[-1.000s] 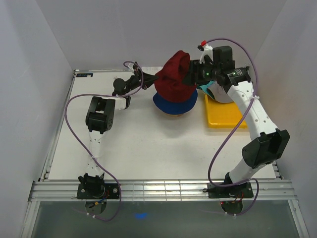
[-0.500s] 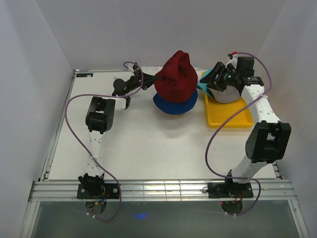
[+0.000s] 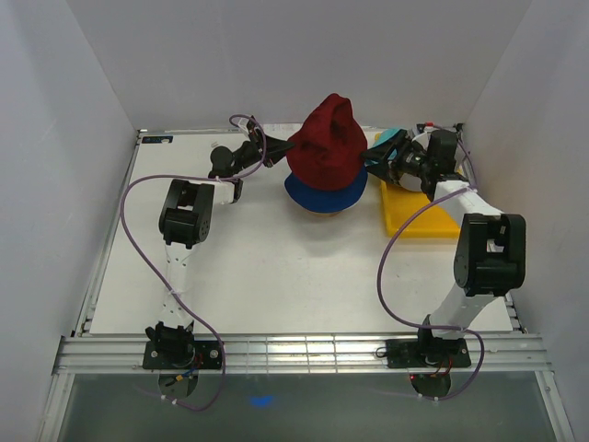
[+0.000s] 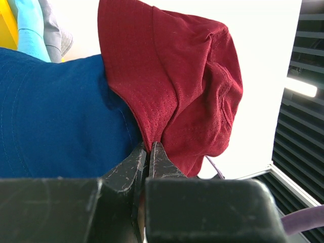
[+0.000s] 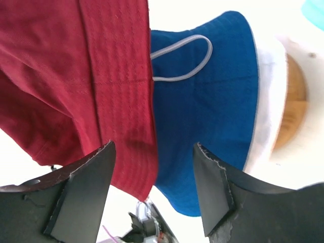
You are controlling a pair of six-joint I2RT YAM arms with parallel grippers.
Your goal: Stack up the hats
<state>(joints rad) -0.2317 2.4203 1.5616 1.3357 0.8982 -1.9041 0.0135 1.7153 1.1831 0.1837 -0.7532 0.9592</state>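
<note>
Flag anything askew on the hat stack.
The dark red hat sits bunched into a tall peak on the blue hat, not pulled down flat over it. The left end effector pinches its brim at one edge.

A dark red hat point(image 3: 324, 147) with a fine woven grain sits at the centre of the top view, above a royal blue hat point(image 3: 322, 191). To their right are a teal hat point(image 3: 386, 138) and a plain yellow tray point(image 3: 419, 221). The table point(image 3: 258, 267) is white, and a light grey hat point(image 4: 54, 28) shows at the upper left of the left wrist view.
</note>
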